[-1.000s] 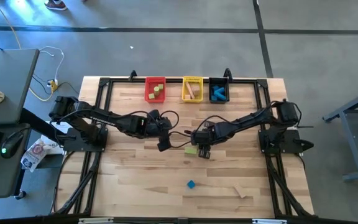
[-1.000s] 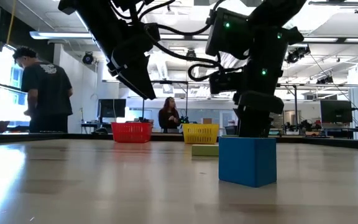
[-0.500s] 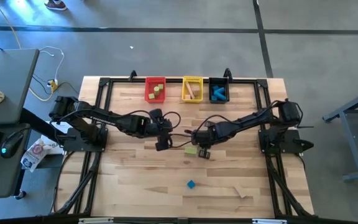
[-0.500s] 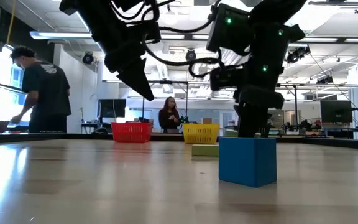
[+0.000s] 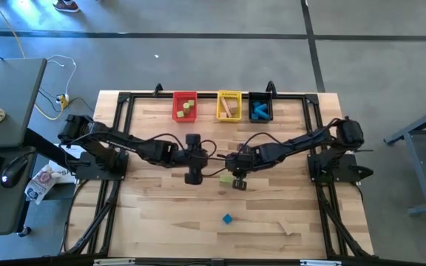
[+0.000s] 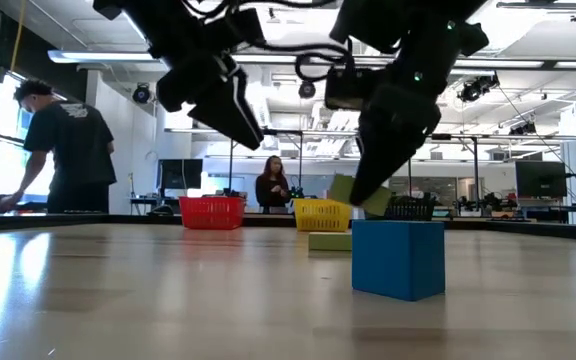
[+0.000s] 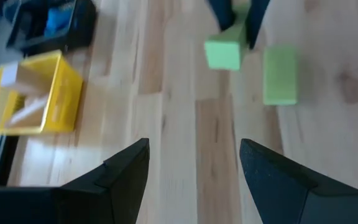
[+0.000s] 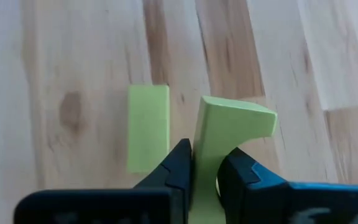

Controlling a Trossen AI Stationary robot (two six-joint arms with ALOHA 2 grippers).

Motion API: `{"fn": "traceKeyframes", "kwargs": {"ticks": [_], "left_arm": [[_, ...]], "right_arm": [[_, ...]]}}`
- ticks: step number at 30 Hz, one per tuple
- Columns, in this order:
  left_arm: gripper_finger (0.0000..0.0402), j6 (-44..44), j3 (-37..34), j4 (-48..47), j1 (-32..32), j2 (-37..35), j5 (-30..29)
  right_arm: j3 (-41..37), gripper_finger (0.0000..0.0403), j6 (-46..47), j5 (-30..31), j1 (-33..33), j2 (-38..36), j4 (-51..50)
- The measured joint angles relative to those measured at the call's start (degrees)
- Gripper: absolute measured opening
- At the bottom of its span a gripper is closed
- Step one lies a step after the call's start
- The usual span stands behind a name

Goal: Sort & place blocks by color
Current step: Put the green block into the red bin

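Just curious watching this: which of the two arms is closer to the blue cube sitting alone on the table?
The right. Its gripper, fingers shut on a green block, hangs just beyond the blue cube toward the bins. The left gripper hovers open, farther off to the side.

Red bin (image 5: 185, 106), yellow bin (image 5: 229, 105) and black bin (image 5: 260, 108) line the counter's (image 5: 161, 214) far edge — two people (image 6: 68, 145) stand beyond.

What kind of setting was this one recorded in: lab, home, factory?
Most likely a robotics lab or open workshop. Two arms are mounted on a framed wooden table on bare concrete floor; the low view shows monitors, ceiling strip lights and people at benches behind it.
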Motion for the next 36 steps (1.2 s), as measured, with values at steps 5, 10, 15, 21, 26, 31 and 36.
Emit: {"fn": "traceKeyframes", "kwargs": {"ticks": [5,10,15,21,26,31,36], "left_arm": [[0.0236,2.44,0.00,3.53,-1.96,0.00,0.02],[0.0236,-1.37,0.00,5.80,-3.03,0.00,0.10],[0.0236,-3.69,0.00,6.22,-3.85,0.00,0.11],[0.0236,-5.02,0.00,8.50,-4.52,0.00,1.48],[0.0236,-6.23,0.00,9.75,-4.50,0.00,4.03],[0.0236,-6.70,0.00,10.08,-4.51,0.00,4.08],[0.0236,-6.69,0.00,10.10,-4.50,0.00,4.09]], "right_arm": [[0.05,0.0032,-1.63,-0.33,0.56,-0.48,2.88],[1.20,0.0031,-4.41,1.75,1.82,-0.48,4.67],[3.87,0.0032,-8.12,4.66,3.34,-0.48,5.07],[6.08,0.0031,-10.91,6.27,4.31,-0.48,5.46],[6.45,0.0031,-12.88,5.84,4.59,-0.48,6.84],[6.45,0.0031,-15.44,5.54,5.31,-0.48,8.56],[6.45,0.0031,-16.01,5.01,5.39,-0.48,10.47]]}}
